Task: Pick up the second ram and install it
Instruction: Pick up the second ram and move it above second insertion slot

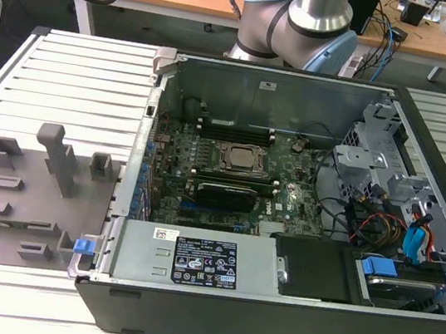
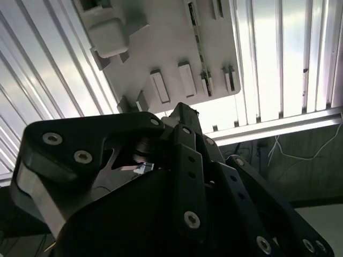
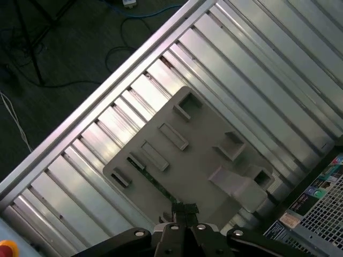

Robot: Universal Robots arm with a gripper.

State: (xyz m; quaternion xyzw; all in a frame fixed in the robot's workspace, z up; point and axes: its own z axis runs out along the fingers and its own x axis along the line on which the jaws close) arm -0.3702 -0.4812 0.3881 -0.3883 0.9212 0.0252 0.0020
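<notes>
Grey tray (image 3: 198,160): one
Second ram (image 2: 197,43): one green stick — in tray
Gripper (image 3: 184,210): one — jaws pressed together, empty, above tray

The table (image 1: 77,78) is ribbed bare metal with a bright, smooth sheen. The fixture tray (image 1: 42,199) looks like matt grey plastic, and the gripper (image 3: 182,210) is matt black with shiny metal screws (image 2: 192,218).
</notes>
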